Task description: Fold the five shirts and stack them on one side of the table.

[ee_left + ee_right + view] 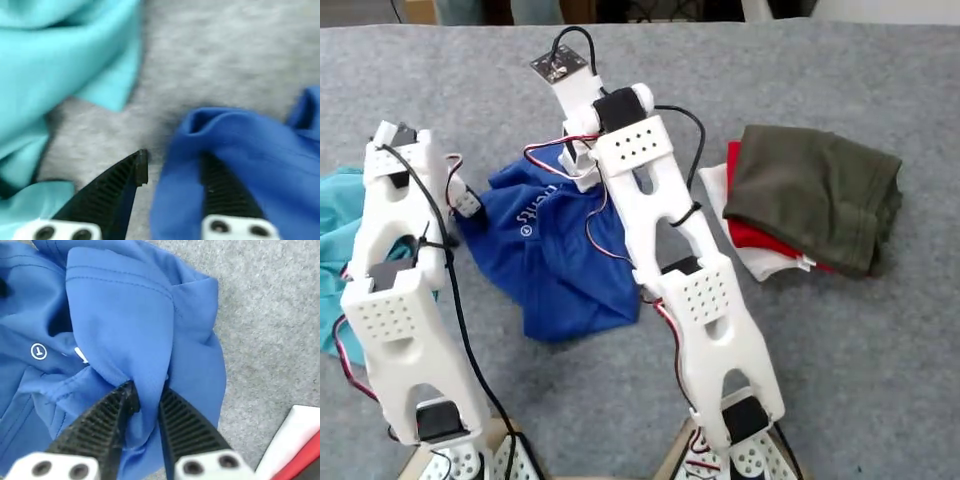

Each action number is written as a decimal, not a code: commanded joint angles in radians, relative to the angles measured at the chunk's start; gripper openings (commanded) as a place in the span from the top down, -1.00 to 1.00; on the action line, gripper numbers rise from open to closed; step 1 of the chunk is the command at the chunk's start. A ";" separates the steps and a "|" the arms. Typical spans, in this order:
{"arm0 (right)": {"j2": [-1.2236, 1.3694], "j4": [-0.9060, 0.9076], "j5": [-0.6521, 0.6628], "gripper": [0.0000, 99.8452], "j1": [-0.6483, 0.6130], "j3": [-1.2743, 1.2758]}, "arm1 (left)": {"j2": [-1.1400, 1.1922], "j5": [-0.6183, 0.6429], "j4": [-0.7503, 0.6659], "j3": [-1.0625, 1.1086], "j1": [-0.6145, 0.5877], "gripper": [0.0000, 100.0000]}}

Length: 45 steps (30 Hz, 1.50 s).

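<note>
- The rumpled royal-blue shirt [560, 270] lay crumpled at the middle of the grey felt-covered worktop [880, 350], so I judged its fold to be the step in hand.
- The right pincer [146, 392] was clamped narrowly on a bunched ridge of the blue cloth, at the shirt's 12 o'clock edge in the high view.
- The left pincer [175, 167] stood wide at the shirt's 9 o'clock edge. A fold of blue cloth draped over one finger and the other finger [125, 185] was bare above the worktop.
- At 3 o'clock of the blue shirt sat a stack of folded shirts: an olive-green one [815, 195] on top, then a red one [750, 235] and a white one [750, 262] beneath.
- A loose turquoise shirt [60, 50] lay unfolded at 9 o'clock, so by my count three were done and two were left.
- The next move seemed to call for the left pincer to close on its fold, then for both to lift and spread the shirt flat.
</note>
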 commanded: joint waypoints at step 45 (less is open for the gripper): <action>-0.575 0.005 0.129 0.97 0.034 1.058 | -0.374 -1.063 0.388 -0.101 -1.224 0.95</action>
